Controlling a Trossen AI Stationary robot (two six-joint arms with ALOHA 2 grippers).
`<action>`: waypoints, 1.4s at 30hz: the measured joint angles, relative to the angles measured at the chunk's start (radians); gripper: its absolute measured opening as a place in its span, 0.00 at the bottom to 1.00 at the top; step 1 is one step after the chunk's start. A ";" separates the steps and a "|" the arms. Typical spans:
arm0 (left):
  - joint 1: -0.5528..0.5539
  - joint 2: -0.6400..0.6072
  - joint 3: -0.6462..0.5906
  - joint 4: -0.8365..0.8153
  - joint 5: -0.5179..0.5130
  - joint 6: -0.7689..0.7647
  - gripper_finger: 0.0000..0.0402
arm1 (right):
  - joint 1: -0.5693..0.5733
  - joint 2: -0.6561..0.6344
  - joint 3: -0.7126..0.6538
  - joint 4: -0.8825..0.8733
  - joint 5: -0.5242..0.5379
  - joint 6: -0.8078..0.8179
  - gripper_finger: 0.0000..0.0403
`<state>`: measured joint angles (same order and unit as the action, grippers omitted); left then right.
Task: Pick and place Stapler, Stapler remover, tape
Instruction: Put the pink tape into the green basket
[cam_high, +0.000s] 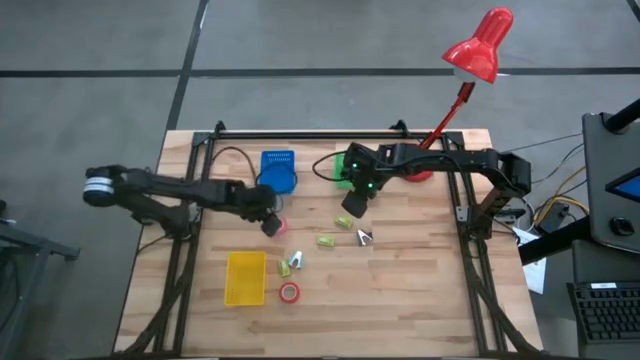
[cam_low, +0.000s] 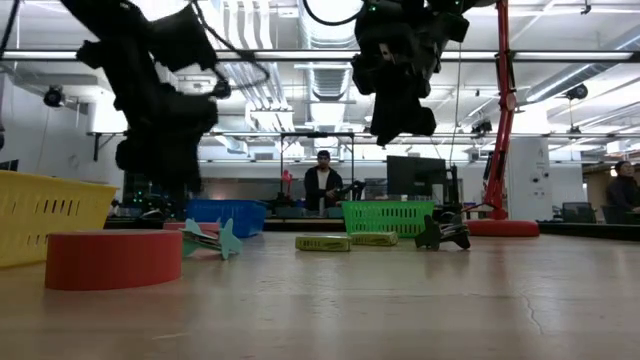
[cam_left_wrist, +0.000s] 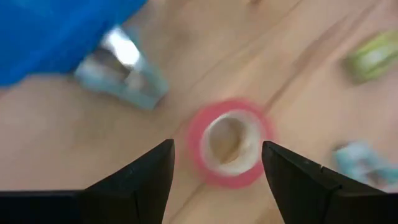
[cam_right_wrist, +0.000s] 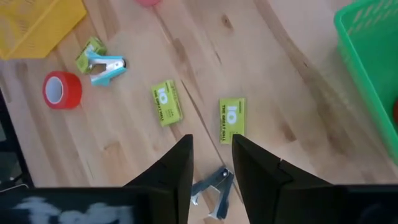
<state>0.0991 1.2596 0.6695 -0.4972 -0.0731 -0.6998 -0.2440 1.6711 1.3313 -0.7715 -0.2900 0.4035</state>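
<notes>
My left gripper (cam_left_wrist: 217, 149) (cam_high: 272, 222) is open. It hovers over a red tape roll with a pale centre (cam_left_wrist: 230, 142) that lies flat on the table, one finger on either side of it. A teal staple remover (cam_left_wrist: 121, 65) lies beside the blue bin (cam_high: 278, 170). My right gripper (cam_right_wrist: 212, 142) (cam_high: 352, 205) is open and raised above a dark staple remover (cam_right_wrist: 214, 183) (cam_high: 363, 236). Two green staple boxes (cam_right_wrist: 168, 102) (cam_right_wrist: 232, 118) lie near it. Another red tape roll (cam_high: 289, 292) (cam_right_wrist: 61, 89) lies near the yellow bin. No blue tape roll or stapler shows.
A yellow bin (cam_high: 245, 277) sits toward the near left and a green bin (cam_right_wrist: 373, 56) toward the far edge, under my right arm. A teal staple remover with a small green box (cam_right_wrist: 102, 62) lies by the yellow bin. A red lamp (cam_high: 480, 45) stands at the far right.
</notes>
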 joint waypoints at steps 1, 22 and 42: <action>0.000 0.024 0.006 -0.020 0.000 0.000 0.61 | 0.000 0.000 0.003 0.001 0.003 0.000 0.25; 0.006 0.158 0.040 0.063 0.098 0.071 0.10 | -0.010 -0.002 0.007 0.025 0.005 -0.010 0.16; 0.271 0.325 0.503 0.235 0.160 0.290 0.12 | -0.052 -0.254 0.085 0.060 0.267 0.039 0.12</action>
<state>0.3703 1.5845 1.1726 -0.2618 0.0868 -0.4101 -0.2958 1.4171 1.4163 -0.7120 -0.0225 0.4420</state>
